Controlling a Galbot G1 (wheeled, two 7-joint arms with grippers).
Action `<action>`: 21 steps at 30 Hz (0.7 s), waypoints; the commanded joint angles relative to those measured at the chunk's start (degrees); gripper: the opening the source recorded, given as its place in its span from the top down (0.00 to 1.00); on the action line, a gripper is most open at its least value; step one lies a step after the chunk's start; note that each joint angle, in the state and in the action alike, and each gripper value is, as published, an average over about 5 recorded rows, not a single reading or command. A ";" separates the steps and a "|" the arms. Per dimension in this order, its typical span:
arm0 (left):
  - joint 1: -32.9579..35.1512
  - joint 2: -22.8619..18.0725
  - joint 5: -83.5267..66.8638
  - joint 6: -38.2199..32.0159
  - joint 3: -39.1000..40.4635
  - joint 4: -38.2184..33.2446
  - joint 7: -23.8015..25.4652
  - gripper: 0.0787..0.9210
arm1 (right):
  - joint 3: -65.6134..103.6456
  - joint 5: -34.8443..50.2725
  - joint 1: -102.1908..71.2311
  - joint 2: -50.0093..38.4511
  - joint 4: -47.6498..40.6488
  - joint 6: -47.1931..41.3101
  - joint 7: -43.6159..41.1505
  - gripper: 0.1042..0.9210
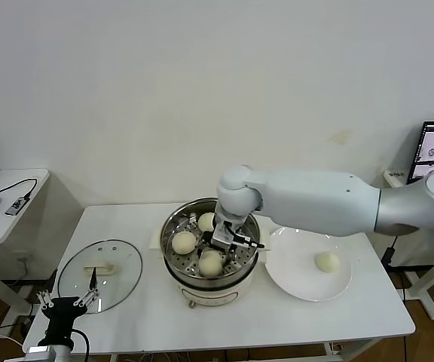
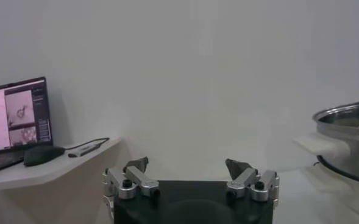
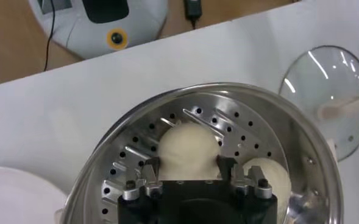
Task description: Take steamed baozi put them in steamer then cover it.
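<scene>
Right gripper jaws parted, flanking baozi

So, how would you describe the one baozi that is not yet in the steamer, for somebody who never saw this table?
Find the white table and the shiny steamer in its middle. On the robot's right of it lies a flat white plate. The baozi lies alone on that plate, while the three others sit inside the steamer.
</scene>
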 commanded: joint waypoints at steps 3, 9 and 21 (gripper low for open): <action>-0.10 0.20 -0.05 -0.02 -0.18 -0.24 0.04 0.12 | 2.84 3.17 1.99 -3.03 0.13 0.94 0.63 0.15; -0.04 0.38 0.00 0.00 -0.13 -0.67 0.12 0.12 | 6.69 7.52 4.50 -9.97 0.90 -4.46 -0.69 0.12; -0.60 0.92 0.27 0.00 0.94 -0.86 0.24 0.12 | 9.01 11.06 4.90 -28.52 5.59 -33.39 -1.21 0.12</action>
